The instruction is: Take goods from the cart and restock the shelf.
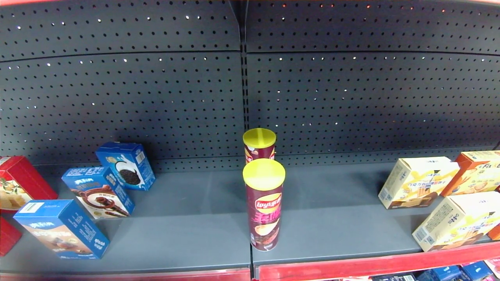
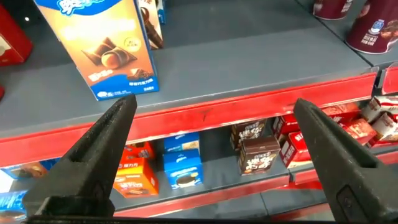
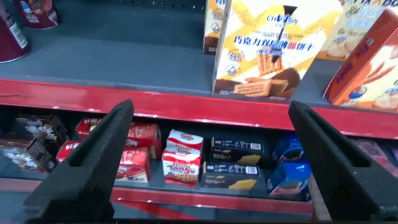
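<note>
Both the left gripper (image 2: 214,102) and right gripper (image 3: 211,107) were spread wide, empty, facing the shelf (image 1: 187,234); the upright chip cans (image 1: 264,205) stood ahead, between them, neither arm clearly nearer.

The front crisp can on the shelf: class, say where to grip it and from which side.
Mid-body of the front crisp can, probably from the shelf front, jaws either side: it stands upright and slim, a second can behind.

three blue biscuit boxes (image 1: 99,192) stand leaning at the left, beside a red box (image 1: 21,189). pale yellow boxes (image 1: 420,181) and an orange box (image 1: 474,171) stand at the right. lower down sit red-and-white packets (image 3: 183,155), perhaps wafers.
</note>
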`<state>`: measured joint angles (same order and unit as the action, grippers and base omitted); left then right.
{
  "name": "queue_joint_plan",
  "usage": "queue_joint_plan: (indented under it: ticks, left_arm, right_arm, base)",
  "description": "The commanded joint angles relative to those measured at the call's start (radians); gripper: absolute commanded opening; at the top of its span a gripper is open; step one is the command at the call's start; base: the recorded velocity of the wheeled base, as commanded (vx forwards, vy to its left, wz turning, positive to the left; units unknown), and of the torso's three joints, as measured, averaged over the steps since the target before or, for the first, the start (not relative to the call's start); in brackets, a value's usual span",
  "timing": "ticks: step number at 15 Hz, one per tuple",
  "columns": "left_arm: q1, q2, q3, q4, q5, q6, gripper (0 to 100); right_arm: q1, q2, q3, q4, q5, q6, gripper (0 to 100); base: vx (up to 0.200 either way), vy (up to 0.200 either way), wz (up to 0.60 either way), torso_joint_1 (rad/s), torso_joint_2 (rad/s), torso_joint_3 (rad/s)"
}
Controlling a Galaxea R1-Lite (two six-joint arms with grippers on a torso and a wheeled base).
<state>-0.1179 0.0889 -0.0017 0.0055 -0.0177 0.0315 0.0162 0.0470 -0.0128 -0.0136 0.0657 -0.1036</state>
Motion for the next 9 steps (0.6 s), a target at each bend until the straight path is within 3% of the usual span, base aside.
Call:
queue_joint_plan:
  ticks: [1, 3, 5, 9]
  left_arm:
    - [0.0, 0.006, 0.0, 0.001, 0.002, -0.002, 100]
    - [0.0, 0.006, 0.0, 0.001, 0.002, -0.002, 100]
    - [0.0, 0.006, 0.0, 0.001, 0.001, -0.001, 100]
    - [0.0, 0.006, -0.001, 0.002, 0.005, -0.002, 100]
  right_arm:
    - [-0.012, -0.042, -0.021, 0.035, 0.005, 0.015, 100]
    - [-0.015, -0.047, -0.023, 0.041, 0.026, 0.01, 100]
    - [-0.015, -0.047, -0.018, 0.029, -0.052, -0.021, 100]
    - [-0.013, -0.047, -0.021, 0.029, -0.044, -0.05, 100]
  base:
    - [0.0, 0.0, 0.0, 0.0, 0.0, 0.0]
    - [0.0, 0.0, 0.0, 0.0, 0.0, 0.0]
    - [0.0, 0.0, 0.0, 0.0, 0.0, 0.0]
    - [0.0, 0.0, 0.0, 0.0, 0.0, 0.0]
